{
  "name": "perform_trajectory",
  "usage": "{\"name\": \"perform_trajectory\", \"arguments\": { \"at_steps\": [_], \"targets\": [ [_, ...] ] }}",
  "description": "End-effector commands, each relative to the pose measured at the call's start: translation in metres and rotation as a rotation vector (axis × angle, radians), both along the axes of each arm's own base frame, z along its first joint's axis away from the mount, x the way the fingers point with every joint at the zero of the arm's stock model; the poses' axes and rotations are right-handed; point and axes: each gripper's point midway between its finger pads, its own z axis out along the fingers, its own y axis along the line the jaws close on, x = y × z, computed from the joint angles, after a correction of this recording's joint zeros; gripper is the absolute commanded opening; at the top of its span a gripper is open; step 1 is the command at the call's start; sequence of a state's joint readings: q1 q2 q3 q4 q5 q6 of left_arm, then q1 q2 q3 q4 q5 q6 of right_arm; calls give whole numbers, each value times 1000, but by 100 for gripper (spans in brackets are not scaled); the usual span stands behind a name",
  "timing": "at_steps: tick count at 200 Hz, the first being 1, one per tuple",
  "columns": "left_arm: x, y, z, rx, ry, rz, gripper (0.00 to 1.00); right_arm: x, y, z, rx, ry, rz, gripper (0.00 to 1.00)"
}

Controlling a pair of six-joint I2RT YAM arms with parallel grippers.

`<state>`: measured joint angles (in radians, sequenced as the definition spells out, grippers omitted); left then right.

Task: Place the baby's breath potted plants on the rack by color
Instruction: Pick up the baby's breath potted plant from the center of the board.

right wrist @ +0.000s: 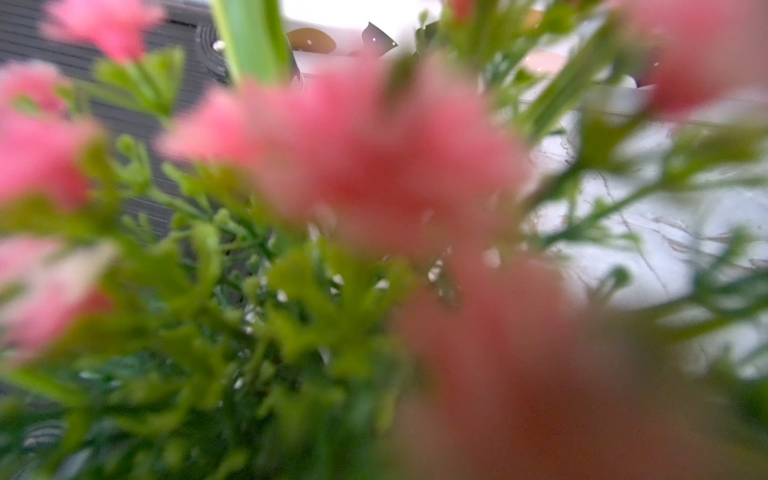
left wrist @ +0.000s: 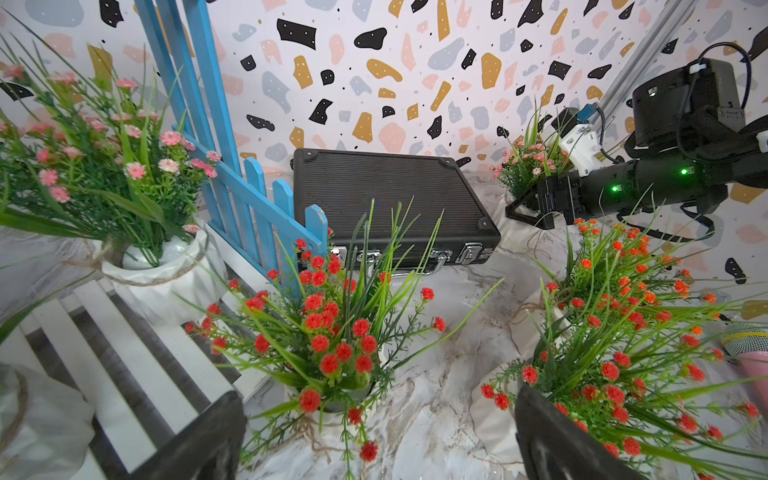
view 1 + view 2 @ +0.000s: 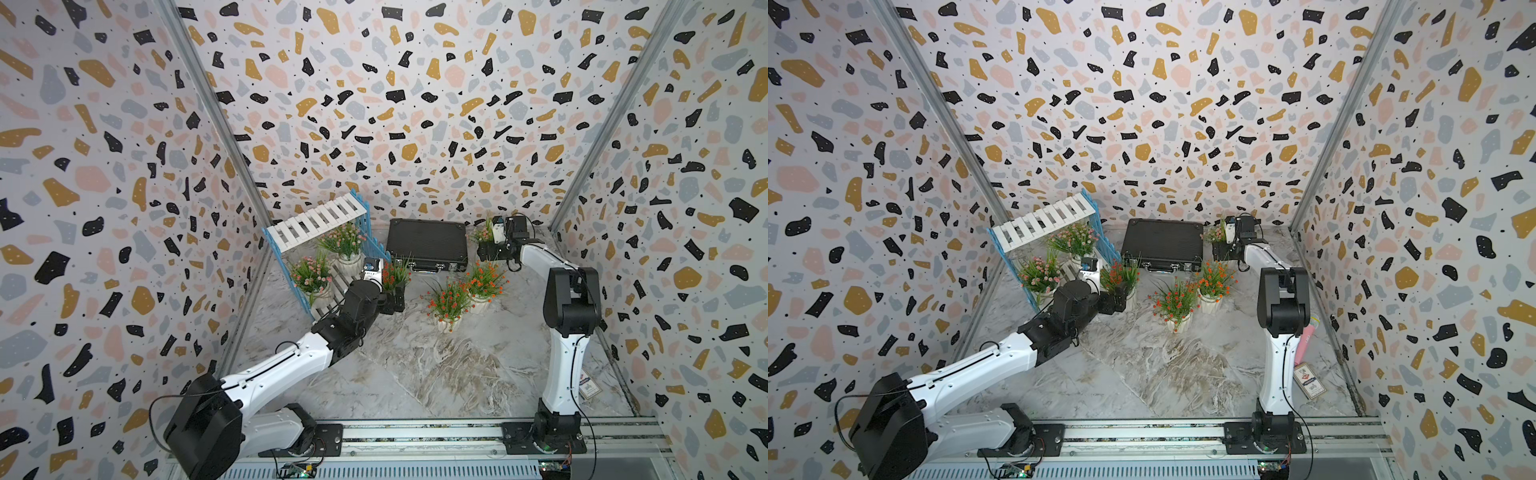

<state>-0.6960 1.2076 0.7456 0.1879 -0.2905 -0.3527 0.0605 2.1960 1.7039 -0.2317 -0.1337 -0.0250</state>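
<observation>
Pink blossoms (image 1: 374,166) blur the right wrist view; the right gripper (image 2: 528,212) stands open. My left gripper (image 2: 378,399) gapes wide short of an orange-red plant (image 2: 328,332).

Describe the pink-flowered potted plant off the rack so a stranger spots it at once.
Find the black ribbed briefcase lying at the back of the marble tabletop. Beside its end on the right arm's side stands a small green plant with pink blossoms. Its neighbours, the orange-red plants, differ in colour, and the other pink plants sit on the blue-and-white slatted rack.
</observation>
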Motion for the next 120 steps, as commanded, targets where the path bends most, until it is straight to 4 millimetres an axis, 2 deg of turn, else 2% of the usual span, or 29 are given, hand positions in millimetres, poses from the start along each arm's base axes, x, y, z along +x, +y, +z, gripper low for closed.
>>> {"name": "perform_trajectory", "arguments": {
  "at_steps": [1,47,120],
  "targets": [
    [0,-4,6,-26,-28,-13,99,-10,-6,13,-35,-14,-31,86],
    [-2,-6,5,-28,-26,-22,99,-36,-21,44,-74,-99,-96,83],
    [-5,-12,1,-27,-15,-38,99,-100,-43,53,-81,-83,-216,84]
  ]
}}
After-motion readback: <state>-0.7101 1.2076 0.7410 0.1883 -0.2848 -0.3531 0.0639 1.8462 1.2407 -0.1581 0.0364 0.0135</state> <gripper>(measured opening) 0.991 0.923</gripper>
